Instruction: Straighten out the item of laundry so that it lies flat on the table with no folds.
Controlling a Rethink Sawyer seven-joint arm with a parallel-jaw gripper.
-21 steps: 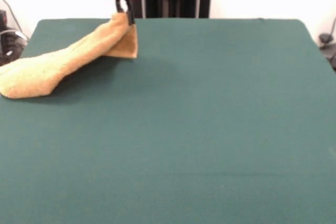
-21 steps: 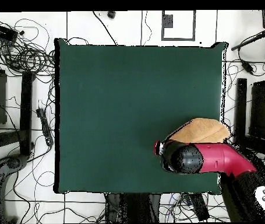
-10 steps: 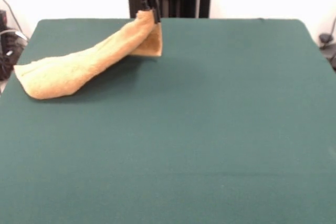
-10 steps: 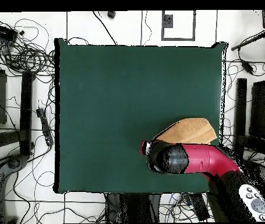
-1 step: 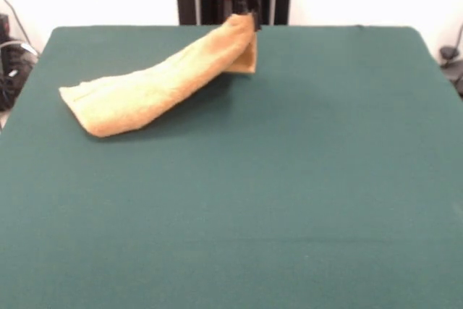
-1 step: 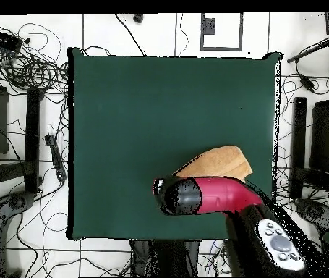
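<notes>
The golden-tan towel (image 5: 155, 85) is the item of laundry. It hangs folded from one raised end and slopes down to the left, where its lower end rests on the green table (image 5: 289, 193). My gripper (image 5: 248, 17) is shut on the raised end, near the table's far edge. A short flap of towel droops below the grip. From overhead, the towel (image 6: 218, 162) shows only partly beside the red arm (image 6: 210, 195), which covers the gripper.
Cables and equipment (image 6: 22, 65) lie on the floor around the table. A black stand (image 6: 298, 145) sits beside the table's right edge in the overhead view.
My gripper has carried the towel's raised end rightward in the front view along the far edge. The trailing end has slid with it, from the table's left edge inward.
</notes>
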